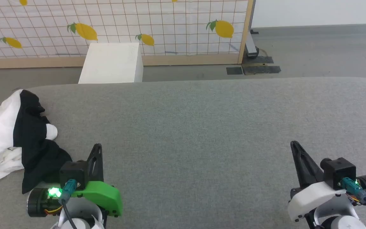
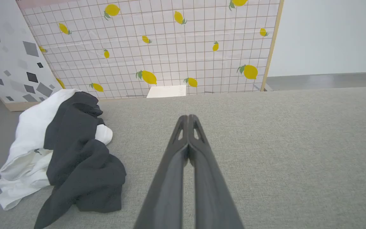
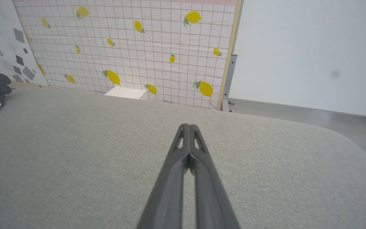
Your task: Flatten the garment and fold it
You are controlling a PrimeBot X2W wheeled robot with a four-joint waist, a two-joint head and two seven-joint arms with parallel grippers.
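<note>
Garment (image 1: pixel 17 140) lies bunched in a loose heap at the nine o'clock edge of the grey desk (image 1: pixel 202 127). Its white body is crumpled on the outer side, and some of it hangs over the desk's rim. A black sleeve is draped across the heap and trails down toward six o'clock. None of it is spread flat.

The left hand (image 1: pixel 98 145) sits at about seven o'clock in the head view, with the garment at its ten o'clock. The trailing black cloth ends just beside the dark housing on that wrist, and the fingers are apart from the fabric. In the left wrist view the two long dark fingers (image 2: pixel 199 152) are pressed together along their length with nothing between them, and they point to twelve o'clock over bare desk.

The right hand (image 1: pixel 294 143) sits at five o'clock in the head view, well apart from the garment. It leans slightly toward eleven o'clock. Its fingers (image 3: pixel 202 159) are likewise closed on each other and empty. Neither hand's tips touch the desk.

Beyond the desk at twelve o'clock stands a white box (image 1: pixel 111 63) on the grey floor (image 1: pixel 313 51). A lemon-print panel (image 1: pixel 170 25) stands behind the box.
</note>
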